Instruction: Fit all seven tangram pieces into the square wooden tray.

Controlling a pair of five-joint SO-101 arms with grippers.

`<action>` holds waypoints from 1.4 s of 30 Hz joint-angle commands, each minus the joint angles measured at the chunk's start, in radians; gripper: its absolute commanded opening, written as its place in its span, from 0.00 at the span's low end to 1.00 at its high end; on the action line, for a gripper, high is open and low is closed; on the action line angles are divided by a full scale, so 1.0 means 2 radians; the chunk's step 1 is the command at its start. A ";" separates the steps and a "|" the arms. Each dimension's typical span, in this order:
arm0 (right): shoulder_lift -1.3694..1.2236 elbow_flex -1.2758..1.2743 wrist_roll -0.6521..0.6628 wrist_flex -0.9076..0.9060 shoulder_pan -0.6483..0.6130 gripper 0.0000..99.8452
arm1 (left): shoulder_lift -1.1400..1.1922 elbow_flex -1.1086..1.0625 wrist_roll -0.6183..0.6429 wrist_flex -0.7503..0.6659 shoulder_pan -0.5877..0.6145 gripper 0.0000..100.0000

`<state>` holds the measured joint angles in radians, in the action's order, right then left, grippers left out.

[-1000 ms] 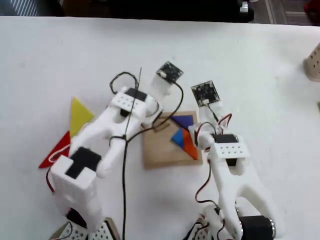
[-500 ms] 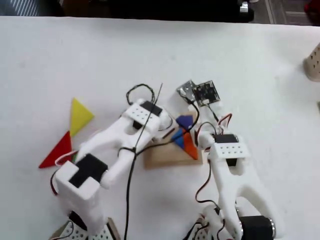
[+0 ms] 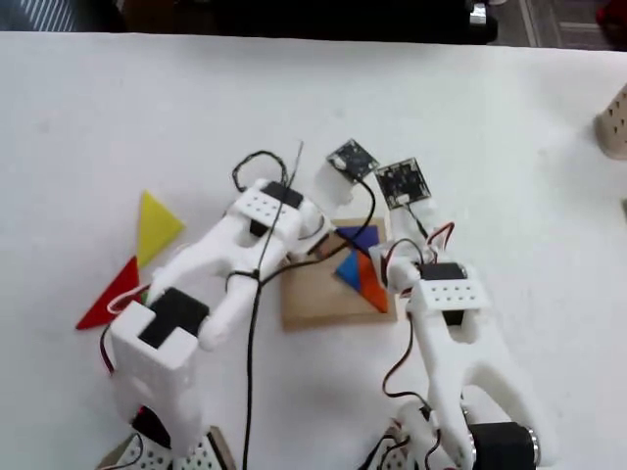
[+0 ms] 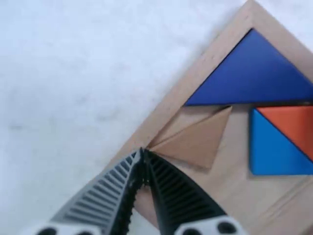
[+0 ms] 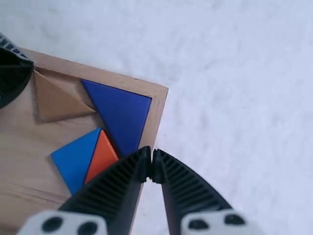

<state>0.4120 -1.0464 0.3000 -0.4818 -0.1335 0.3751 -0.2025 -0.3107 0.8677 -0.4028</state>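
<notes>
The white table point(image 3: 470, 117) lies open on every side of both grippers, with wide bare surface beyond them towards the far edge, where a perforated tan object point(image 3: 612, 122) stands well apart from the right arm point(image 3: 451, 323). The left arm point(image 3: 206, 264) slants in over the near-left part of the table and its black cable point(image 3: 250, 323) trails down across it. Both arms meet at the square wooden tray point(image 3: 313, 299), which sits between them. The left gripper point(image 4: 143, 157) has its fingers pressed together on nothing, the tips at the tray's rim. The right gripper point(image 5: 150, 165) is likewise closed and empty, its tips over the rim at the neighbouring side. The dark blue triangle point(image 4: 254, 73) fills the tray corner between the two grippers, its long edge facing inwards. Outside the tray, well behind the left gripper and beside that arm, the yellow triangle point(image 3: 157, 225) and the red triangle point(image 3: 110, 294) lie near each other on bare table. The wood-coloured triangle point(image 4: 195, 139) sits in the tray just ahead of the left gripper, its sharp corner at the fingertips, and I cannot tell whether they touch. Past it, the light blue triangle point(image 4: 274, 147) and the orange triangle point(image 4: 293, 125) lie edge to edge, just beside the right gripper. The rest of the tray floor is bare wood. Two small camera boards point(image 3: 400, 182) stand above the tray's far edge, their markings too small to read
</notes>
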 commanded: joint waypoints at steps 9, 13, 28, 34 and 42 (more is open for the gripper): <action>0.016 0.018 0.004 0.008 0.003 0.02 | -0.077 -0.053 -0.004 -0.101 -0.043 0.02; 0.016 0.018 0.004 0.008 0.005 0.02 | -0.076 -0.089 -0.004 -0.164 -0.089 0.02; 0.016 0.018 0.004 0.007 0.003 0.02 | -0.049 -0.091 0.087 -0.165 0.000 0.02; 0.016 0.017 0.004 0.007 0.003 0.02 | -0.047 -0.065 0.087 -0.145 0.019 0.02; 0.016 0.017 0.005 0.007 0.003 0.02 | -0.069 -0.054 0.091 -0.138 0.027 0.02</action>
<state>0.4120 -1.0464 0.3015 -0.4818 -0.1320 0.2923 -0.3422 -0.1450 0.5731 -0.3521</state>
